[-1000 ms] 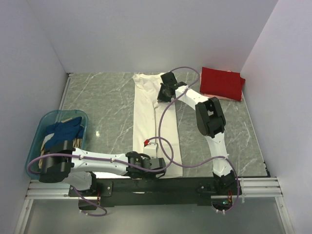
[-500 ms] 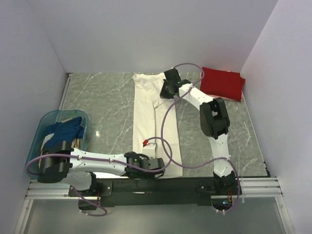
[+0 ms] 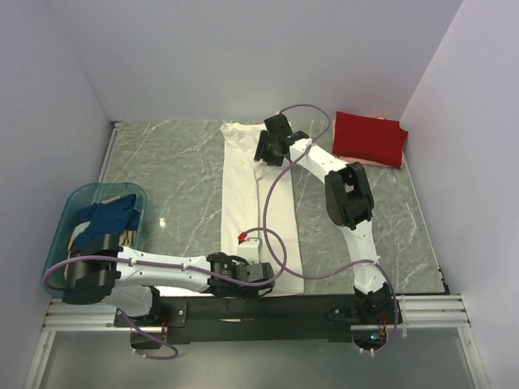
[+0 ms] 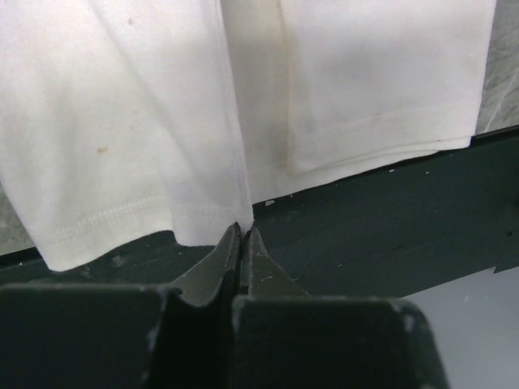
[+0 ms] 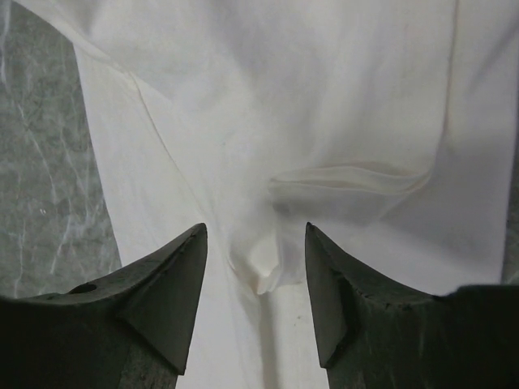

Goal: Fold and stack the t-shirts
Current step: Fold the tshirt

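Right wrist: soft, creased cream-white t-shirt (image 5: 324, 97)

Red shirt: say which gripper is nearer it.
Right. The right gripper is over the white shirt's far end, left of the red shirt; the left gripper pinches the near hem.

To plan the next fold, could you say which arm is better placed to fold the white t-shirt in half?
Left, probably. The left tool is shut on the near hem of the white t-shirt, ready to carry it toward the collar. The right tool hangs open over the far end, gripping nothing.
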